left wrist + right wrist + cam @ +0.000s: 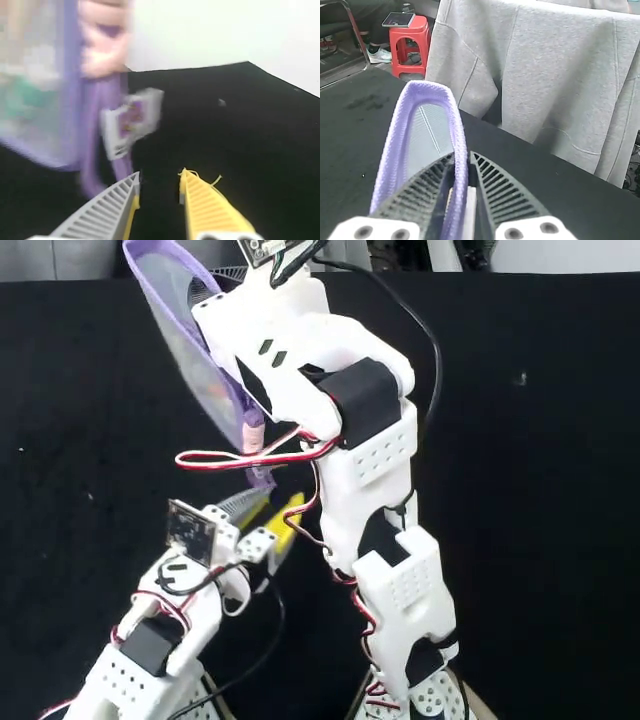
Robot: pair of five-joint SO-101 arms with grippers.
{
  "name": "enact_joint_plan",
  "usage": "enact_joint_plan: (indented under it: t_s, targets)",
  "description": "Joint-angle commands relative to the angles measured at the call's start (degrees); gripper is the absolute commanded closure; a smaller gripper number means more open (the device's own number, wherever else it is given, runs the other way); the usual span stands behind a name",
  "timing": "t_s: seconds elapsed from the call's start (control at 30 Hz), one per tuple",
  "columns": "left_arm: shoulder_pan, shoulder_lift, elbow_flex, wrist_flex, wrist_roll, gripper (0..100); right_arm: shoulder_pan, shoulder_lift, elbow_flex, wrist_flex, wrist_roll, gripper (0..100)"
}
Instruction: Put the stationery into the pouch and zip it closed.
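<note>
A purple mesh pouch (pixel 185 335) hangs tilted in the air above the black table (pixel 540 490). In the right wrist view my right gripper (pixel 461 167) is shut on the pouch's purple edge (pixel 455 130). My left gripper (pixel 268 512), with one grey and one yellow finger, sits just below the pouch's lower end. It stands open (pixel 157 182) with nothing between its fingers. A small white and purple tag (pixel 132 125) dangles from the pouch (pixel 45 90) just ahead of it. Blurred coloured shapes show through the mesh, and a pink piece (pixel 253 432) sits at the pouch's lower end.
The white right arm (pixel 340 410) rises through the middle of the high view and hides the table behind it. Red and white cables (pixel 240 458) loop beside the pouch's lower end. Grey cloth (pixel 545 75) and a red stool (pixel 412 37) stand beyond the table's far edge.
</note>
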Motion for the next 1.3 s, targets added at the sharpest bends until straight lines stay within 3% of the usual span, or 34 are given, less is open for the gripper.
enact_joint_plan:
  t_s: [0.0, 0.13, 0.4, 0.6, 0.83, 1.13, 1.27]
  targets:
    - [-5.93, -0.53, 1.19, -1.23, -0.44, 86, -0.79, -5.41, -3.38, 0.18, -0.35, 98.8]
    - [-9.45, -0.53, 1.19, -3.34, -0.44, 86, -0.88, -5.41, -3.38, 0.44, -0.26, 98.8]
    - [-9.45, -0.53, 1.19, -3.60, -0.44, 85, -0.88, -5.41, -3.38, 0.44, -0.26, 98.8]
    - [-5.23, -0.44, 1.19, -2.99, -0.44, 86, -0.70, -5.41, -3.38, 0.35, -0.26, 98.8]
    - [-5.32, -0.53, -0.48, 5.98, -0.44, 85, -0.53, -5.41, -3.38, 0.09, -0.18, 98.8]
    - [-9.45, -0.53, -1.19, 6.86, -0.44, 85, -0.53, -5.32, -3.38, 0.09, -0.18, 98.8]
    - [-9.01, -0.53, -6.02, 15.30, -0.44, 76, -0.44, -5.32, -3.38, 0.00, -0.18, 98.8]
